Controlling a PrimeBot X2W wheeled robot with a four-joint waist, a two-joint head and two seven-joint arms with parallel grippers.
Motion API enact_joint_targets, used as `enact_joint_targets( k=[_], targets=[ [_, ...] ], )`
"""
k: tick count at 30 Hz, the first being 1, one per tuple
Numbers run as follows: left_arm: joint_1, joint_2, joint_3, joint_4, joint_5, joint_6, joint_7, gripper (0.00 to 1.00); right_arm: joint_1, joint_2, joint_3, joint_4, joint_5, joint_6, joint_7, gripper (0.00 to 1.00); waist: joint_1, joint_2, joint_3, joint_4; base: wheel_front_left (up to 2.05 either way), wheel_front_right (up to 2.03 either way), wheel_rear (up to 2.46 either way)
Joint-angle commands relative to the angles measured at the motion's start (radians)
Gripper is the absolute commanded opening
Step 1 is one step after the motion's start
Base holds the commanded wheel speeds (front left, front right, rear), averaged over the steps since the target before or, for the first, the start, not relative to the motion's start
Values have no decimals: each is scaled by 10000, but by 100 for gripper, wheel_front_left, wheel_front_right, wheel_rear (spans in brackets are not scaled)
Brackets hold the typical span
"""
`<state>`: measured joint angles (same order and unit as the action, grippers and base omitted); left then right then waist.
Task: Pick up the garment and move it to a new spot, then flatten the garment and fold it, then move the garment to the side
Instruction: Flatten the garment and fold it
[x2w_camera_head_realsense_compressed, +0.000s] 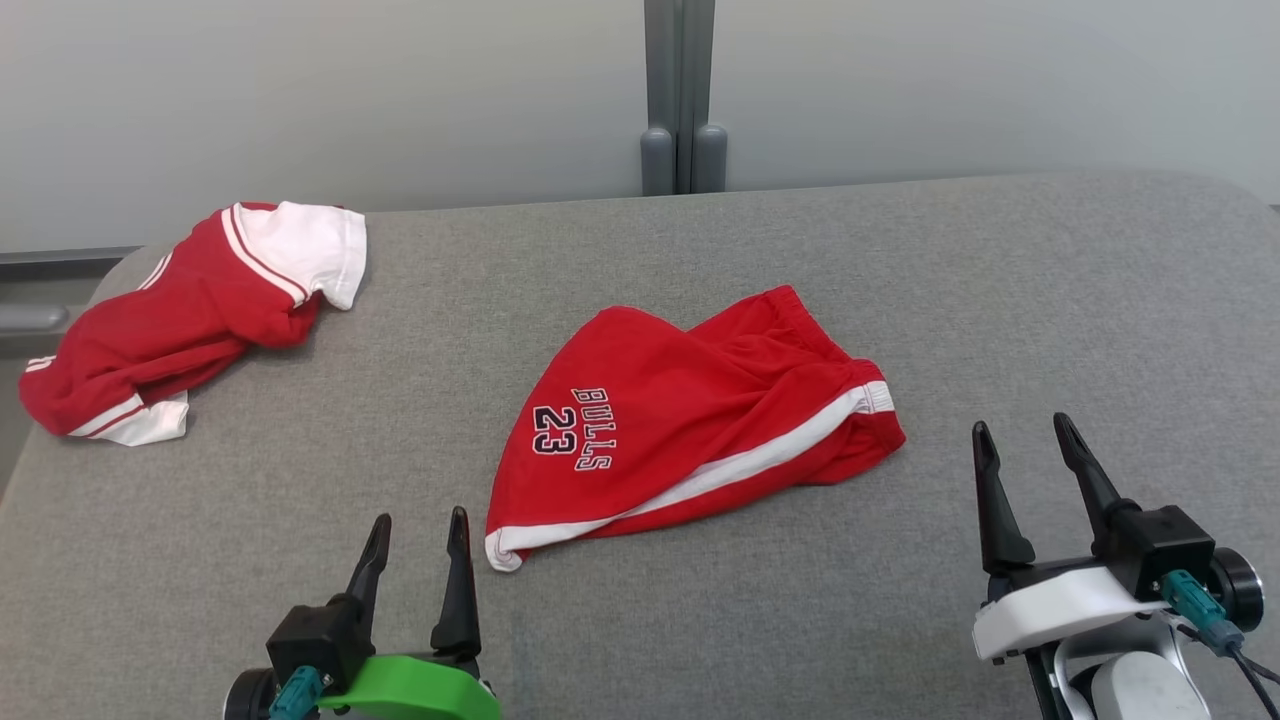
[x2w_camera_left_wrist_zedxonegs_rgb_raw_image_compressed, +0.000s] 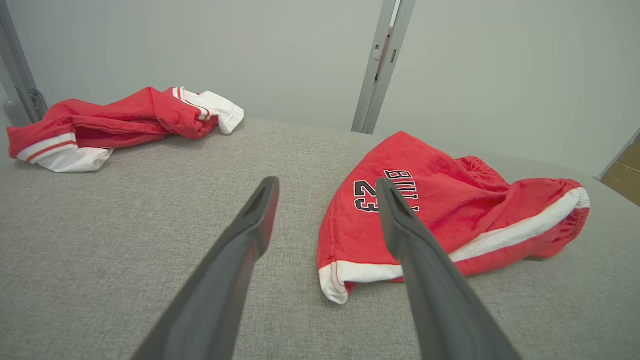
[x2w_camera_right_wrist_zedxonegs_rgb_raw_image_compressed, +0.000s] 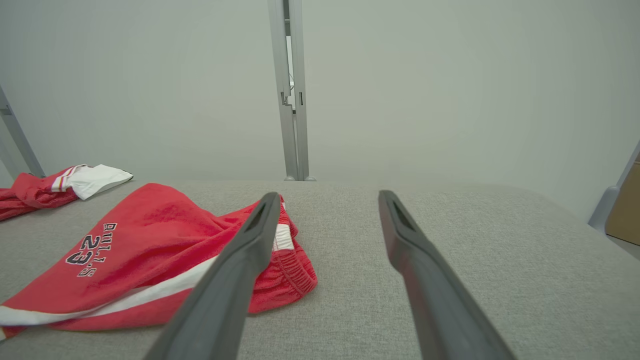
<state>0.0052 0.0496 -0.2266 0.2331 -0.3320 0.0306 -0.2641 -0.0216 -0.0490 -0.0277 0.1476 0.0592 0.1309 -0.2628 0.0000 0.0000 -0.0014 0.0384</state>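
1. The red shorts (x2w_camera_head_realsense_compressed: 690, 420), printed "BULLS 23" in dark letters and trimmed with a white stripe, lie crumpled near the middle of the grey fabric-covered bench (x2w_camera_head_realsense_compressed: 1000, 300).
2. The shorts are not flat. A white-edged hem corner points toward the near left, the gathered elastic waistband bunches at the right end, and loose folds run across the cloth between them.
3. The left claw (x2w_camera_head_realsense_compressed: 420, 516), on a green-cased wrist, sits low at the near left with its two dark fingers pointing away from the robot. The fingers are spread wide and hold nothing.
4. The inner finger of the left claw is near the white hem corner of the shorts, with a strip of bare bench between them.
5. The right claw (x2w_camera_head_realsense_compressed: 1021, 423), on a white-cased wrist, sits at the near right. Its fingers are also spread wide and hold nothing.
6. The right claw stands beside the waistband end of the shorts but apart from it. In the right wrist view the cloth lies off to the left of both fingers.
7. A second garment (x2w_camera_head_realsense_compressed: 190, 320), red with white panels and stripes, lies heaped at the far left edge of the bench, well apart from the shorts.
8. Behind the bench rises a pale wall (x2w_camera_head_realsense_compressed: 1000, 90), with a grey upright post (x2w_camera_head_realsense_compressed: 680, 100) at its centre.
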Motion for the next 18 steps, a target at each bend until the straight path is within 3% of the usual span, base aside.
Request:
enact_joint_targets(
  k=[1,5,9,18],
  targets=[
    [-100,16,-14,3,55,18,-4,100,-208,-27,16,118,-47,-3,-33,100,0,0,55,63,0,0,0],
    [-222,16,-128,16,9,15,-4,100,-725,-25,136,959,-234,-3,-16,100,0,0,158,208,0,0,0],
    [-329,16,-213,19,-88,18,-4,100,-1561,-126,247,2036,-245,-3,664,100,0,0,338,407,0,0,0],
    [-583,16,-298,14,-121,16,-4,100,-3142,-1139,1165,3802,927,-5,2084,100,0,0,822,962,0,0,0]
  ],
)
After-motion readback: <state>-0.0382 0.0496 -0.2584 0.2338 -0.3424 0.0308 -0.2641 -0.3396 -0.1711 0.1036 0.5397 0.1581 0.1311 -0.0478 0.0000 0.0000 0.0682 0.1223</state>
